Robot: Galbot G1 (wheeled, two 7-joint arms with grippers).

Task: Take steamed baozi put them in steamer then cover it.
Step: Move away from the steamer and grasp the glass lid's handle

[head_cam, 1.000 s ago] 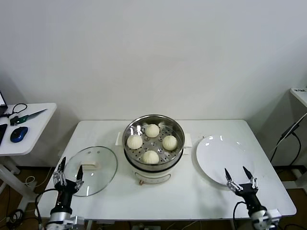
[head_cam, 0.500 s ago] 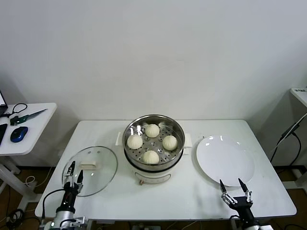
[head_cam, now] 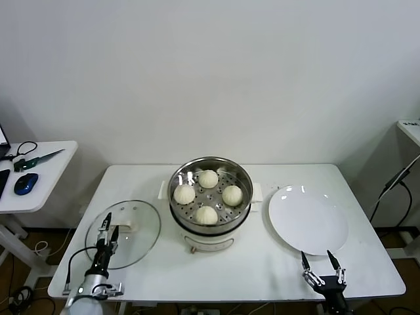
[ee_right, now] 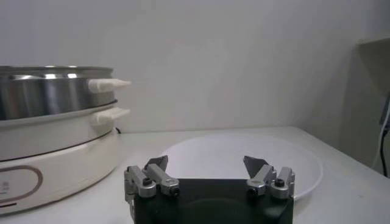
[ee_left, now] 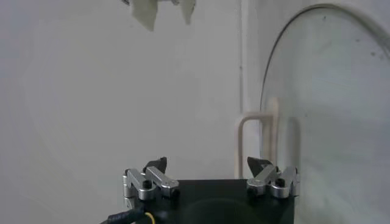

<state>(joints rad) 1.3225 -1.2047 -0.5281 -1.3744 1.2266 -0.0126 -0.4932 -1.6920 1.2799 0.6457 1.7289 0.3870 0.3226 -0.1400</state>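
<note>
All four steamed baozi (head_cam: 207, 195) sit on the steamer's (head_cam: 210, 200) tray; the cover (head_cam: 125, 233) lies flat on the desk (head_cam: 262, 266), left of the pot. My left end effector (head_cam: 108, 231) hangs over the cover, fingers apart, empty. Right end effector (head_cam: 321, 266) idles open near the plate (head_cam: 307, 220). Risks I judge: the grip misses the cream handle (head_cam: 122, 228) and skids on glass; the cover lands off-centre on the rim
</note>
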